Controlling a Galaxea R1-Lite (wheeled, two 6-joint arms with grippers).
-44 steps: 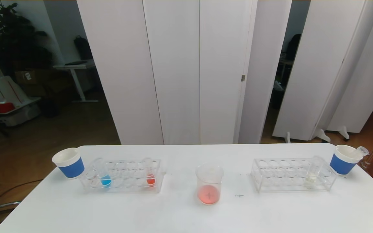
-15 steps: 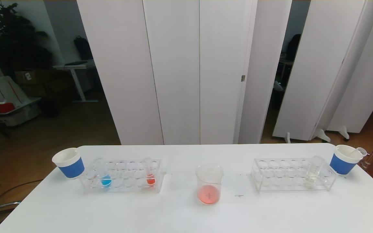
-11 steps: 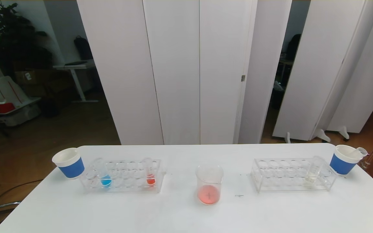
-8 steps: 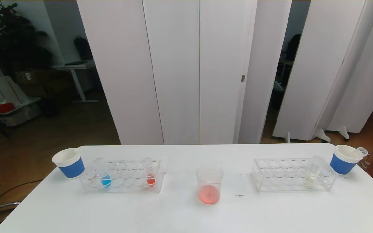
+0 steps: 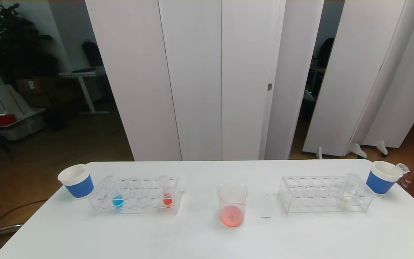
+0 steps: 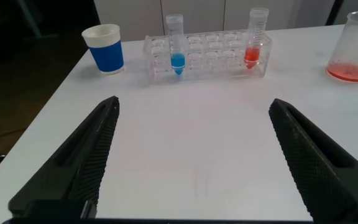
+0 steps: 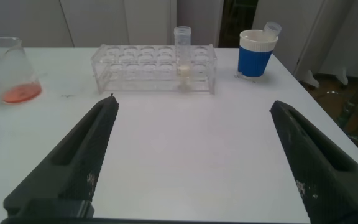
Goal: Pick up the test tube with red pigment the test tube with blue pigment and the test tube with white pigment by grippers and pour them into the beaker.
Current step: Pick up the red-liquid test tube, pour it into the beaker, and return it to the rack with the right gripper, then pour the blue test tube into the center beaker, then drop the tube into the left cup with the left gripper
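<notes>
The beaker (image 5: 232,204) stands at the table's middle with a thin red layer at its bottom. In the left rack (image 5: 135,197) stand the test tube with blue pigment (image 5: 115,195) and the test tube with red pigment (image 5: 166,194). The test tube with white pigment (image 5: 347,190) stands in the right rack (image 5: 322,196). Neither arm shows in the head view. My left gripper (image 6: 194,104) hangs open and empty over bare table, short of the blue tube (image 6: 177,53) and red tube (image 6: 255,43). My right gripper (image 7: 192,104) is open and empty, short of the white tube (image 7: 183,53).
A white paper cup with a blue band (image 5: 77,181) stands left of the left rack. A second such cup (image 5: 382,177) at the far right holds an empty tube (image 5: 401,167). The table's right edge runs just beyond that cup.
</notes>
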